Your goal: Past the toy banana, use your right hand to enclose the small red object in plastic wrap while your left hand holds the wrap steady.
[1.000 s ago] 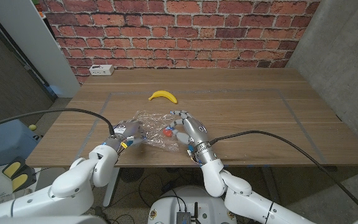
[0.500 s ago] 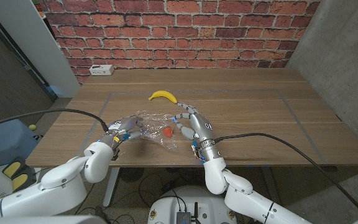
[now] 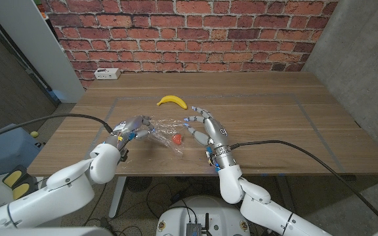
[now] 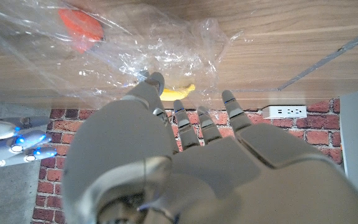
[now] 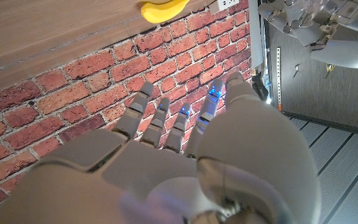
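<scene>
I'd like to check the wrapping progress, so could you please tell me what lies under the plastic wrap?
The small red object shows through the clear plastic wrap, resting on the wooden table. Whether the wrap goes underneath it cannot be told.

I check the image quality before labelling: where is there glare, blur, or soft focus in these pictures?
Head view: even light, sharp; the plastic wrap gives small white glints around the small red object. Left wrist view: the left hand is soft and close, the wrap shows bright crinkle highlights. Right wrist view: the right hand is blurred at its base, the toy banana sharp.
</scene>
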